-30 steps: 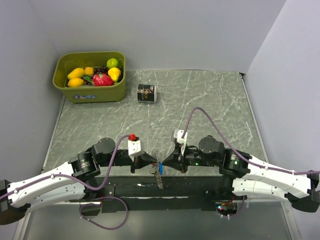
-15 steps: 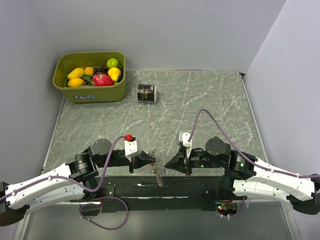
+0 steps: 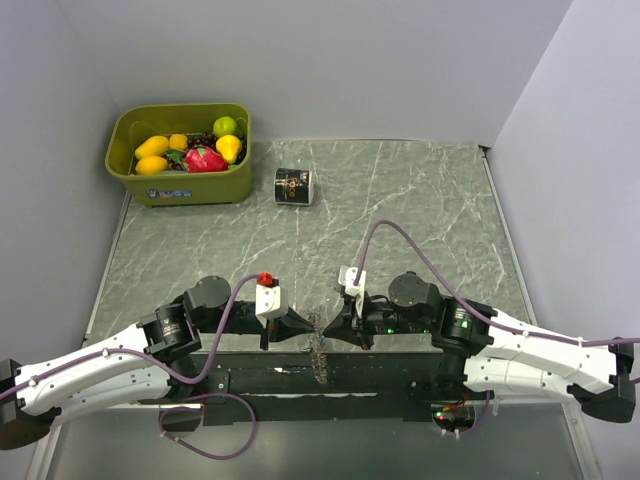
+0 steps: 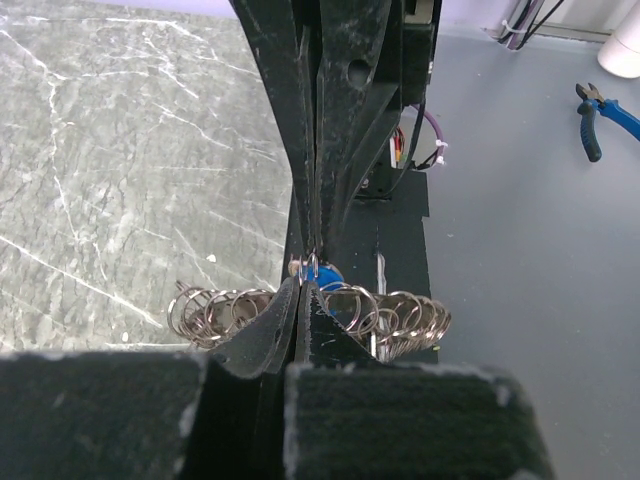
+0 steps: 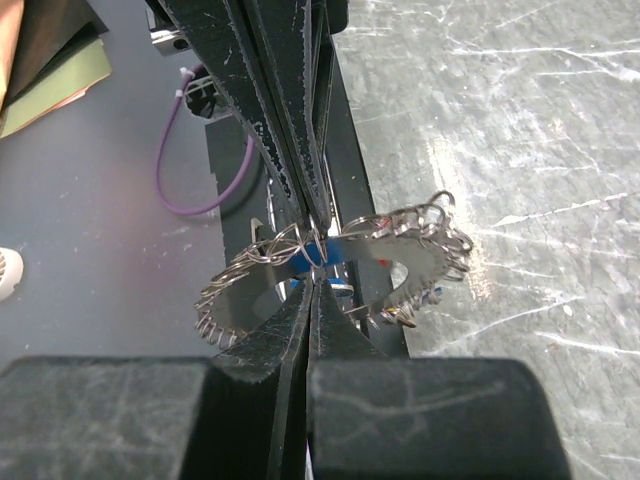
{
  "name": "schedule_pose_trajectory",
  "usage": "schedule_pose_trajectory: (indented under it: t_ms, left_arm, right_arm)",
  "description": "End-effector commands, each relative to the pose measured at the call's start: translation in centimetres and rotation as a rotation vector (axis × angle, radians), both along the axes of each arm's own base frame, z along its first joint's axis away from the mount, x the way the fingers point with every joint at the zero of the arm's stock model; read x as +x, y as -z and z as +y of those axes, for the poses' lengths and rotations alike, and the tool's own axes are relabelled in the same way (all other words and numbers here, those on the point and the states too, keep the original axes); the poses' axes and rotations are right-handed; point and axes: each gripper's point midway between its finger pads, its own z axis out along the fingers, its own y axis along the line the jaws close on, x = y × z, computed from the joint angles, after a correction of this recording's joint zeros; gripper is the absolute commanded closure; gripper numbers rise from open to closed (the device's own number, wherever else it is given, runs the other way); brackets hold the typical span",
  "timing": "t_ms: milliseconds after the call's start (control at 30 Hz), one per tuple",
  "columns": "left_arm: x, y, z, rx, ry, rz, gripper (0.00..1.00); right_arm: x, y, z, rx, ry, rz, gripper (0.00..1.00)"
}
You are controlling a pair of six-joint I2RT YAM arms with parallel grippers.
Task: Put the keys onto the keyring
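Note:
The keyring (image 3: 318, 340), a flat toothed metal wheel fringed with small wire rings, hangs over the table's near edge between both grippers. My left gripper (image 3: 309, 328) is shut on its rim; in the left wrist view its tips (image 4: 304, 288) pinch beside the keyring (image 4: 400, 315), and a blue key head (image 4: 330, 275) shows just behind. My right gripper (image 3: 329, 330) is shut and meets the left tip to tip. In the right wrist view its tips (image 5: 312, 285) touch the keyring (image 5: 420, 255) by a blue key (image 5: 340, 250); whether they pinch anything is unclear.
A green bin (image 3: 190, 188) of toy fruit stands at the back left, with a small black can (image 3: 293, 186) to its right. Below the keyring runs the black base rail (image 3: 330, 380). Blue pliers (image 4: 603, 120) lie on the floor beyond.
The right gripper pulled back to the right half a second ago and has now come back left to the keyring. The left gripper kept hold and shifted slightly.

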Motion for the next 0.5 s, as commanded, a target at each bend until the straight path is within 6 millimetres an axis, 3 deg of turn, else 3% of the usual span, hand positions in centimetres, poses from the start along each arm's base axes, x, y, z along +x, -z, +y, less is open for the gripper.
schedule_pose_trajectory:
  t_ms: [0, 467]
  left_arm:
    - [-0.2, -2.5, -0.4, -0.088, 0.026, -0.037, 0.99]
    - [0.2, -1.3, -0.8, -0.035, 0.017, -0.035, 0.99]
  right_arm:
    - [0.4, -3.2, 1.1, 0.087, -0.013, -0.057, 1.0]
    - [0.6, -4.2, 1.0, 0.11, -0.003, -0.079, 1.0]
